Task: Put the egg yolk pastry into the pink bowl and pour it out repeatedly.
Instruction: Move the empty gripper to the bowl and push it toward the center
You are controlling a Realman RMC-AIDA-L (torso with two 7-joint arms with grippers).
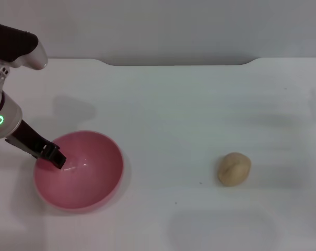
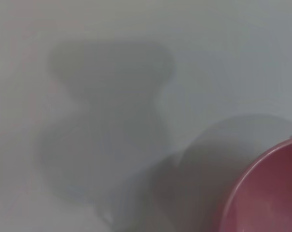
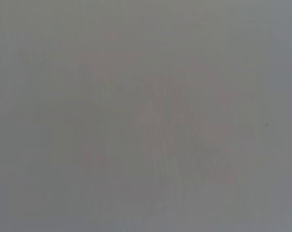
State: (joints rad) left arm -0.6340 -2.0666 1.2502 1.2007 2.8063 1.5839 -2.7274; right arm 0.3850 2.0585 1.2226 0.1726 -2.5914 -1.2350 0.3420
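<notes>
Pastry first: the egg yolk pastry [image 1: 234, 169] sits alone on the white table [image 1: 173, 104], well apart from the pink bowl [image 1: 90, 188], off to its right. Looks light and soft, so I'd pinch it gently across the plump middle or it'll squash. Bowl's glossy plastic, probably slippery and light. My left gripper [image 1: 55, 156] is at the bowl's near-left rim, still closing on it. Right gripper's out of sight

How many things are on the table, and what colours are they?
Pink: 1, the bowl
Tan: 1, the pastry
Total: 2 things on the white table
The left gripper is at the bowl's rim.
</notes>
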